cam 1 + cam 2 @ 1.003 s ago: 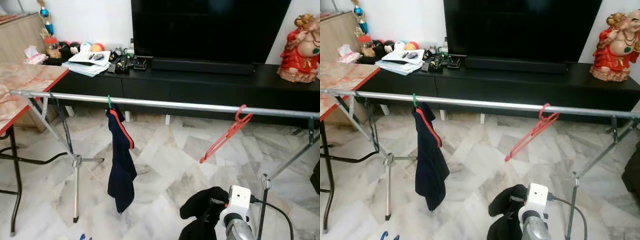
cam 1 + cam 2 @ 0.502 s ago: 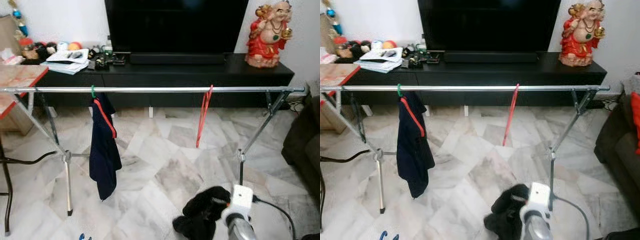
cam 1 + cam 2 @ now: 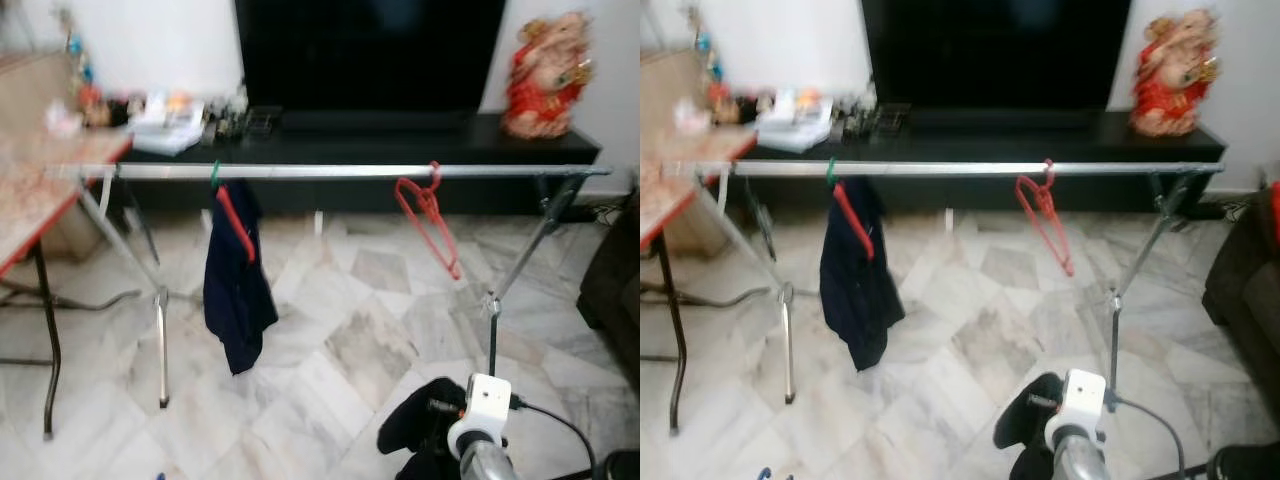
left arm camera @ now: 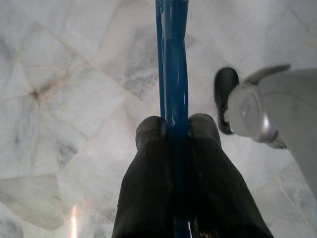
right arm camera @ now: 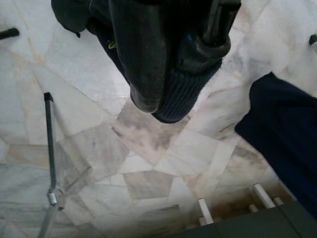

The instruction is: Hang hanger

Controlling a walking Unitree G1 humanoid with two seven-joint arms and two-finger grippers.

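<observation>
Low over the floor (image 4: pixel 74 99), the left gripper (image 4: pixel 176 124) pinches a blue hanger (image 4: pixel 172 59); the right gripper (image 5: pixel 173 69) clamps dark cloth (image 5: pixel 168 94). Swung carelessly, the hanger could hit the rail (image 3: pixel 330 172).

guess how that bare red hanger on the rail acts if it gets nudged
The red hanger is thin open frame, probably light. It hangs from the rail by its hook alone and already sits tilted, so a nudge would likely swing or slide it.
</observation>
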